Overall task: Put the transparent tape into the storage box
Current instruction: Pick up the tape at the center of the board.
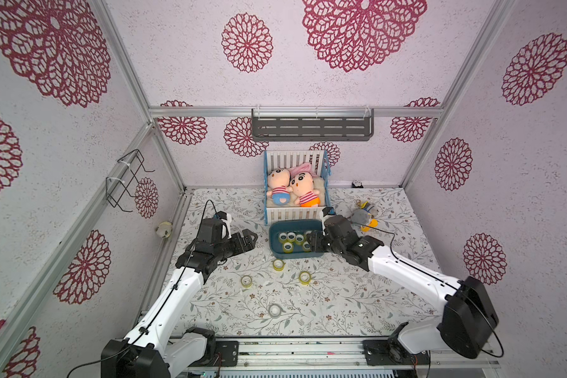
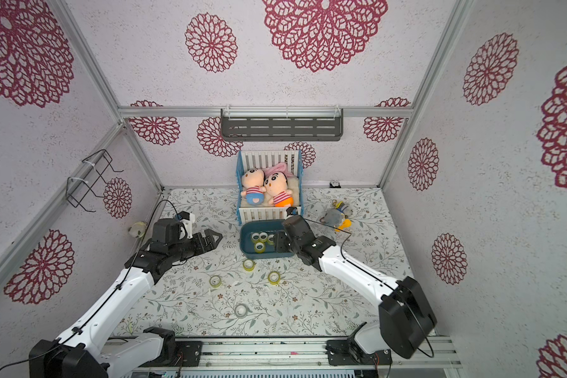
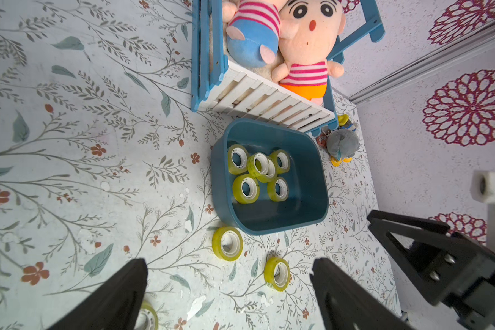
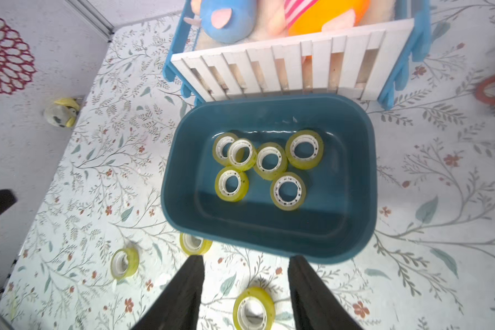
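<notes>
Right gripper (image 4: 246,257), jaws apart and empty, hangs at the near rim of the storage box (image 4: 180,177), six transparent tape rolls (image 4: 269,160) lying inside just ahead. Four loose rolls (image 1: 278,264) wait on the table (image 1: 341,294) below and behind. Left gripper (image 3: 229,265), also parted, holds nothing.

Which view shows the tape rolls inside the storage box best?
Right wrist: it looks straight into the storage box, all six tape rolls unobstructed. Left wrist shows them smaller, overlapping. In both top views the right arm covers part of the box.
</notes>
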